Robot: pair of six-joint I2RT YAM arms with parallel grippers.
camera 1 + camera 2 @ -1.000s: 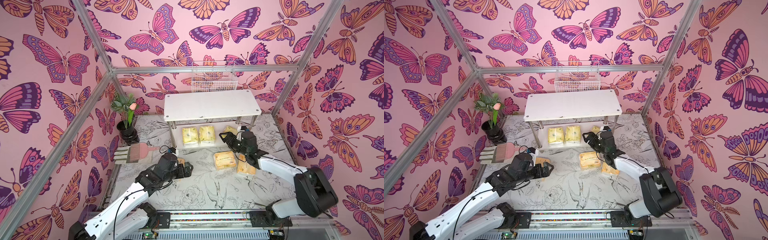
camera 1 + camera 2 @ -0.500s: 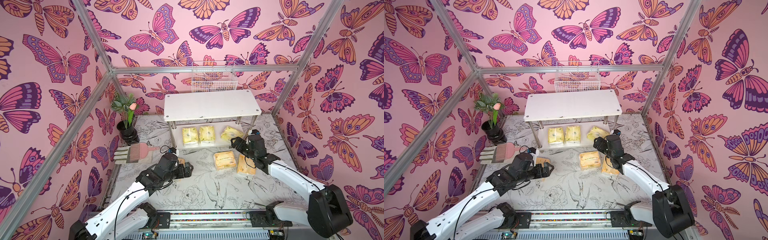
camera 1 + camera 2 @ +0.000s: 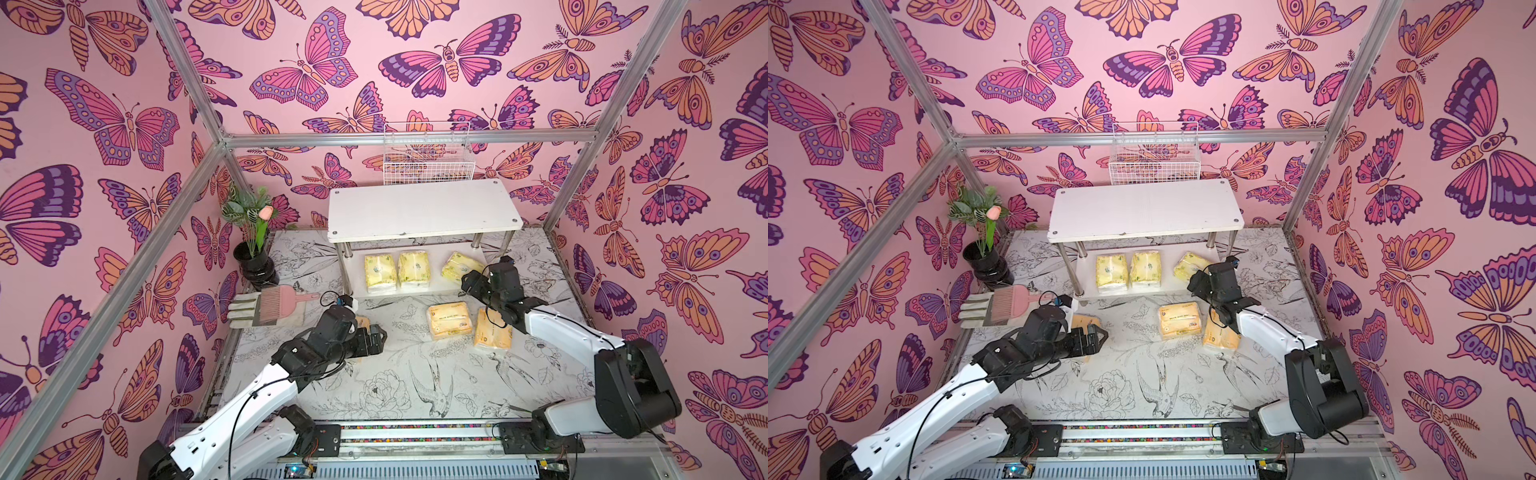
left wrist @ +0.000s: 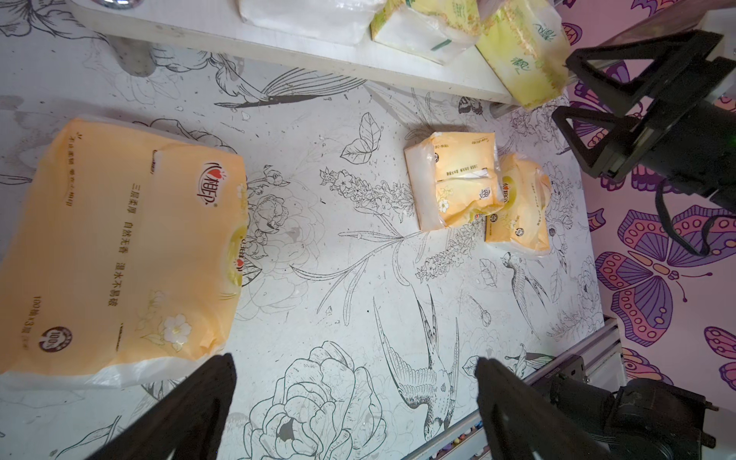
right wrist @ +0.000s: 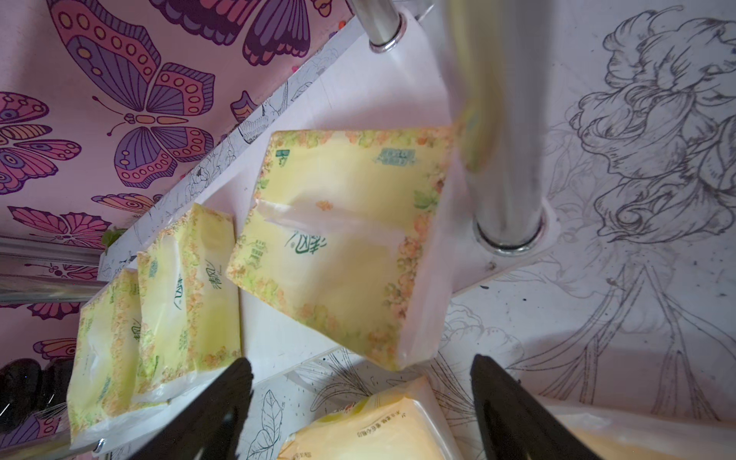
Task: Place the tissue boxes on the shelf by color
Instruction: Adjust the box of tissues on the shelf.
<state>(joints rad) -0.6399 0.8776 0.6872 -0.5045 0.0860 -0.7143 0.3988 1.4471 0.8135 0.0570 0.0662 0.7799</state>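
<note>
The white shelf (image 3: 424,210) stands at the back. Its lower board holds three pale lemon tissue boxes: two side by side (image 3: 379,272) (image 3: 413,269) and a third (image 5: 342,243) lying skewed, one corner over the board's front edge. Just in front of that third box, my right gripper (image 5: 362,360) is open and empty. Two orange boxes (image 3: 449,319) (image 3: 492,334) lie on the table below it. Another orange box (image 4: 119,255) lies beside my left gripper (image 4: 354,360), which is open over bare table.
A black vase with a plant (image 3: 253,266) stands at the back left, with a pink brush on a glove (image 3: 270,307) in front of it. A white wire basket (image 3: 428,166) hangs behind the shelf. Chrome posts (image 5: 502,159) flank the lower board.
My right gripper has backed away from the shelf, leaving the third pale box lying on the lower board. The left arm has not moved.
</note>
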